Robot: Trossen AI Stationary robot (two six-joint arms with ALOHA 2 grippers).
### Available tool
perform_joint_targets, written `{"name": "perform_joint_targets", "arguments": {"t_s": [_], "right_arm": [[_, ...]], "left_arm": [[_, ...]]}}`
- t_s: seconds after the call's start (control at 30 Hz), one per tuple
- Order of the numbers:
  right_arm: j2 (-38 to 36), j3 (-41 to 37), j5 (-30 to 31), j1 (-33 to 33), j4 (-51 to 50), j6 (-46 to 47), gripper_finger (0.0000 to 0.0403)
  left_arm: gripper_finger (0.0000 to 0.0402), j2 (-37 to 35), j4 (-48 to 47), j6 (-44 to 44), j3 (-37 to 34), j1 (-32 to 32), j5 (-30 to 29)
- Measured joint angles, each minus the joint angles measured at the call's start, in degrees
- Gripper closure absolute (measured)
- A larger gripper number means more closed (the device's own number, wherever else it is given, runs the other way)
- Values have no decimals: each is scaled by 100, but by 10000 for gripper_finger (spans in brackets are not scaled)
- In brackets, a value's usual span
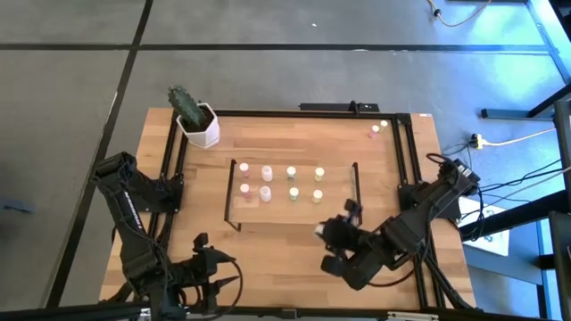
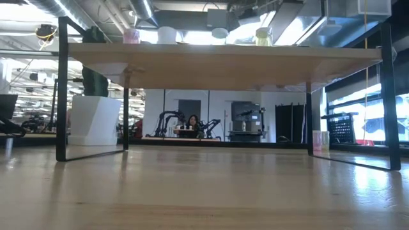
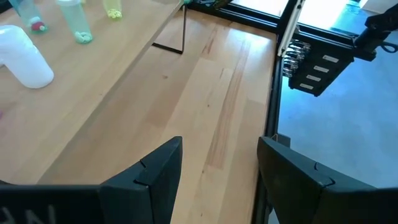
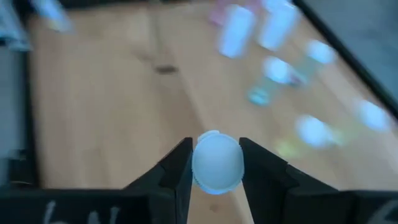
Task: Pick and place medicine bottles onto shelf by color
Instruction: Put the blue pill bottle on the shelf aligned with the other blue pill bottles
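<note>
**Medicine bottle in right claw, short of the shelf**

Medicine bottles (image 1: 292, 183) stand in paired rows on the shelf (image 1: 343, 207) at mid-table, pink at the left, pale ones in the middle, yellow at the right. The right gripper (image 4: 216, 167), near and right of the shelf, pinches a pale-capped bottle (image 4: 216, 163) between its fingers. Two more bottles (image 1: 378, 128) sit at the table's far right corner. The left gripper (image 3: 219, 167) waits at the near left edge, its jaws spread and empty. A potted cactus (image 1: 194, 117) occupies the far left corner.
</note>
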Motion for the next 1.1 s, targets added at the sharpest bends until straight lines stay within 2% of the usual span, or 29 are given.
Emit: {"name": "perform_joint_targets", "arguments": {"t_s": [0.17,0.37,0.6,0.73,1.1], "right_arm": [[73,-199,-639,-446,995,-922,286],[206,-208,-1150,-894,1269,-1602,285],[207,-206,-1258,-1176,1375,-2261,285],[293,-206,-1392,-1284,1374,-2650,285],[593,-206,-1463,-1467,1376,-2970,285]], "left_arm": [[200,0,-14,-1,0,27,0],[200,0,-12,-1,0,53,0],[200,0,-14,1,0,62,-8],[200,0,-14,-1,0,77,-217],[200,0,-16,-1,0,117,-247]]}}
